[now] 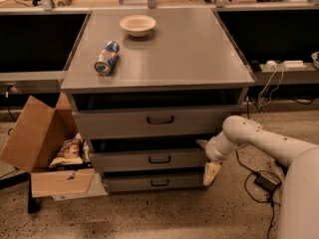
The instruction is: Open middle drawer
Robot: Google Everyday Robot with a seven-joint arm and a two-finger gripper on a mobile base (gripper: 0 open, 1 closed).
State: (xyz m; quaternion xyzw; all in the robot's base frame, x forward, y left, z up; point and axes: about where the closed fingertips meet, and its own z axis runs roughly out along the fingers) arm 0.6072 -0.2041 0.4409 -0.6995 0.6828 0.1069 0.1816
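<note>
The middle drawer is the mid-height grey front of a three-drawer cabinet, with a small dark loop handle at its centre. It sits about flush with the fronts above and below it. My gripper is at the right end of this drawer front, well to the right of the handle. It is open and holds nothing. One pale fingertip is near the drawer's top right corner and the other hangs near the bottom drawer's right end. My white arm reaches in from the right.
The taller top drawer and the slim bottom drawer each have a handle. A bowl and a lying can are on the cabinet top. An open cardboard box with snack bags stands at the left. Cables lie on the floor at the right.
</note>
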